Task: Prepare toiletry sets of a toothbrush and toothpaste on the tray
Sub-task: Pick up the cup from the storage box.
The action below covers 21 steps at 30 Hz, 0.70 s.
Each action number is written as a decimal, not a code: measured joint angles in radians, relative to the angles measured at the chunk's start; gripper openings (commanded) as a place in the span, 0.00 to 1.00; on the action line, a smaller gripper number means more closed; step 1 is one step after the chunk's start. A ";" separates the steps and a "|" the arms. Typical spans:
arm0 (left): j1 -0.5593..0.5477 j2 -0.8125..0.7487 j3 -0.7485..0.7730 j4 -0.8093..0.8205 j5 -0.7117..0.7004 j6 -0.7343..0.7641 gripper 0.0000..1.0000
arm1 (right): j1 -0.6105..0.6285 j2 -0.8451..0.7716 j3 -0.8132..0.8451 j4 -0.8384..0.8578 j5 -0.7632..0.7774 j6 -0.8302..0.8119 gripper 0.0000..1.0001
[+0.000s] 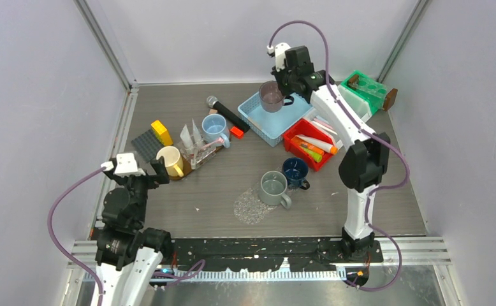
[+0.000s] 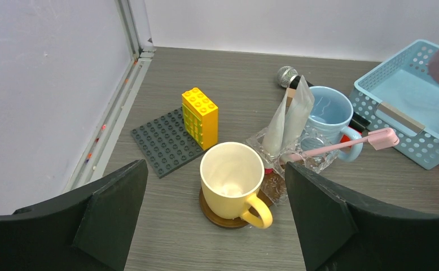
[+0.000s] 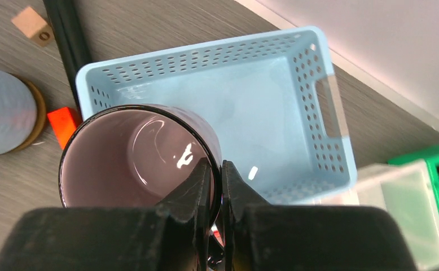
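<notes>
Right wrist view looks down along the right tool, which is clamped on the rim of a dark mauve mug, one finger inside the wall and one outside. The mug is upright over one corner of the light blue perforated basket; whether it touches the basket's floor I cannot tell.

From above, a red tray sits just beside the basket on its right. It holds a white toothpaste tube with an orange cap and an orange and green tube lying side by side.

Left of the basket, a pink toothbrush lies across a cut-glass holder, its head toward the basket and its handle passing in front of a light blue mug. A black microphone lies on the surface behind that mug.

Farther left of the basket, the left tool hovers with its fingers wide apart and nothing between them, above a yellow mug on a brown coaster
</notes>
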 measured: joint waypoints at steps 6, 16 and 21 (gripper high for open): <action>-0.001 -0.036 0.000 0.000 0.000 -0.002 0.89 | 0.077 -0.167 -0.045 -0.072 0.158 0.182 0.00; -0.003 -0.006 0.043 -0.051 -0.018 -0.065 0.90 | 0.359 -0.312 -0.169 -0.178 0.434 0.420 0.00; -0.003 0.172 0.212 -0.157 0.032 -0.150 0.92 | 0.467 -0.352 -0.277 -0.181 0.503 0.519 0.00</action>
